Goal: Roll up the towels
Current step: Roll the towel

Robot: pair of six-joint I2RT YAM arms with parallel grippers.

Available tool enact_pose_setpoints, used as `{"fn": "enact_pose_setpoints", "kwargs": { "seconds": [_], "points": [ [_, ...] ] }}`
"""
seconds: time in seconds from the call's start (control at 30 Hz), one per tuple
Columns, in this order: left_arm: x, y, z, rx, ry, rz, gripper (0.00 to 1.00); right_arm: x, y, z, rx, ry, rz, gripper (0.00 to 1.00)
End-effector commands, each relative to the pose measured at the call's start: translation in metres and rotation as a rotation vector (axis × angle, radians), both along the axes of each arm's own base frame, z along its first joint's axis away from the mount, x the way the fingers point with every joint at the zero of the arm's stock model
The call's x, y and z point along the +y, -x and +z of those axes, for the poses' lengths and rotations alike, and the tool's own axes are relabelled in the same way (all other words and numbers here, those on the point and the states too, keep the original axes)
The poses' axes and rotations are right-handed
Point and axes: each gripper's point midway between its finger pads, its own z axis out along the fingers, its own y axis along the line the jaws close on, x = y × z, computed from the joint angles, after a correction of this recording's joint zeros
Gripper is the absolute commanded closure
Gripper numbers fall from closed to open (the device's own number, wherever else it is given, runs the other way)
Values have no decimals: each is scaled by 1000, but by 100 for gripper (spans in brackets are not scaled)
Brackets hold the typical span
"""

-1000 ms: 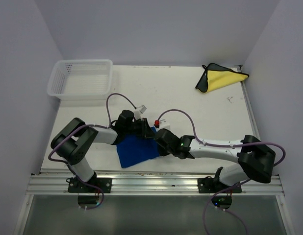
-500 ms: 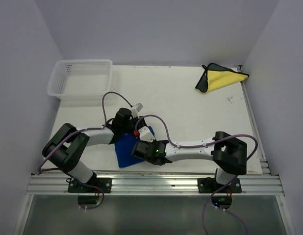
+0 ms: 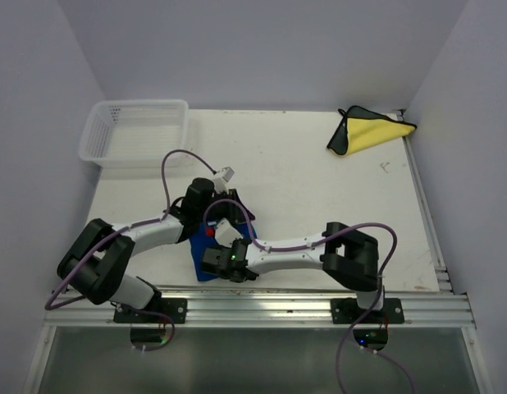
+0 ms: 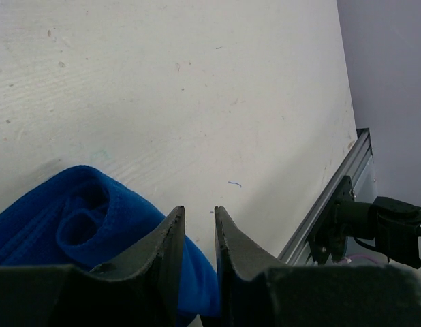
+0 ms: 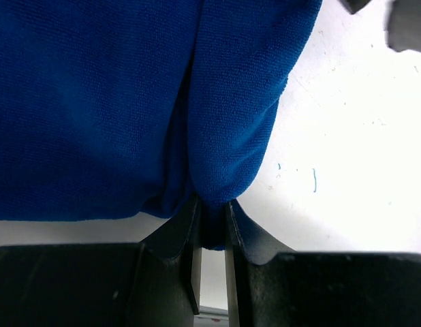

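Note:
The blue towel [image 3: 198, 256] lies near the table's front edge, mostly covered by both arms. In the left wrist view it is a loose roll [image 4: 74, 218] with a spiral end. My left gripper [image 3: 223, 215] [image 4: 198, 210] sits at the towel's far side, its jaws nearly together with blue cloth in the gap. My right gripper [image 3: 211, 261] [image 5: 212, 201] is shut on a fold of the blue cloth [image 5: 95, 102] at the near side. The yellow towel [image 3: 370, 131], edged in dark grey, lies folded at the far right corner, away from both grippers.
A white mesh basket [image 3: 139, 104] stands at the far left corner. A metal rail [image 3: 262, 308] [image 4: 333, 204] runs along the near table edge. Walls close in the left, right and back sides.
My right gripper has turned and shifted slightly left over the towel. The left gripper shifted slightly left. Less blue cloth shows.

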Motion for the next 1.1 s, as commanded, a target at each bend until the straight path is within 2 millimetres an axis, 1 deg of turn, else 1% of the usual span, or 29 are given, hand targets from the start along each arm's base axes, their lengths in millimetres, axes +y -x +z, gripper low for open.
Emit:
{"fn": "enact_pose_setpoints", "kwargs": {
  "seconds": [0.0, 0.03, 0.07, 0.23, 0.3, 0.33, 0.53, 0.6, 0.73, 0.9, 0.97, 1.0, 1.07],
  "points": [
    [5, 1, 9, -41, 14, 8, 72, 1, 3, 3, -23, 87, -1, 100],
    [6, 2, 12, -51, 19, 13, 72, 1, 3, 2, -24, 103, -3, 100],
    [8, 3, 10, -49, 16, 17, 72, 2, 4, 1, -22, 115, -4, 100],
    [13, 13, -4, -26, -2, 14, 72, 5, 6, -7, -12, 185, -11, 100],
    [15, 16, -8, -19, -7, 13, 72, 7, 5, -5, -12, 202, -13, 100],
    [16, 17, -10, -17, -11, 12, 72, 7, 5, -8, -14, 219, -13, 100],
    [24, 23, -23, 0, -36, 38, 72, 4, 2, -7, -37, 277, -14, 100],
    [26, 25, -28, 10, -40, 40, 72, 5, 2, -6, -39, 274, -11, 99],
    [24, 28, -31, 16, -20, 30, 72, 7, 2, -8, -37, 289, -3, 98],
    [28, 29, -44, 29, -48, 36, 72, 10, 4, -10, -33, 288, 7, 93],
    [29, 31, -49, 39, -55, 37, 72, 11, 6, -11, -34, 279, 9, 89],
    [29, 31, -52, 45, -58, 36, 72, 12, 7, -10, -33, 273, 12, 82],
    [35, 31, -60, 55, -89, 62, 73, 11, 7, -9, -41, 273, 13, 76]
  ]
}}
